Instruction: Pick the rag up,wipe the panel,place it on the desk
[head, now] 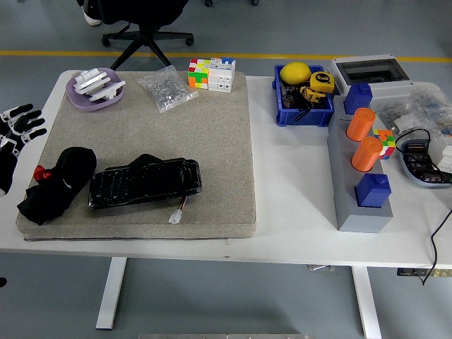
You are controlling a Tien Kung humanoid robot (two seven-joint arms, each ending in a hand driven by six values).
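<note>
So the left hand [15, 127] is poking in at the 9 o'clock edge of the desk [289, 198], fingers spread, holding nothing, hovering just off the grey mat [212, 141]. Right arm isn't anywhere I can see.

The rag [55, 182], a black bundle with a bit of red on it, is lying on the mat around 8 o'clock, well clear of the hand. Right beside it, toward the middle, sits the panel [145, 181], a flat black thing with a small white plug trailing off its near side.

Up at 11 o'clock there's a purple dish [95, 88], a clear bag of small parts [167, 88] and a colourful cube [200, 73]. Over at 2 o'clock: a blue bin [304, 106] with a yellow ball, plus a grey block [357, 191] carrying two orange cylinders [364, 139].
</note>
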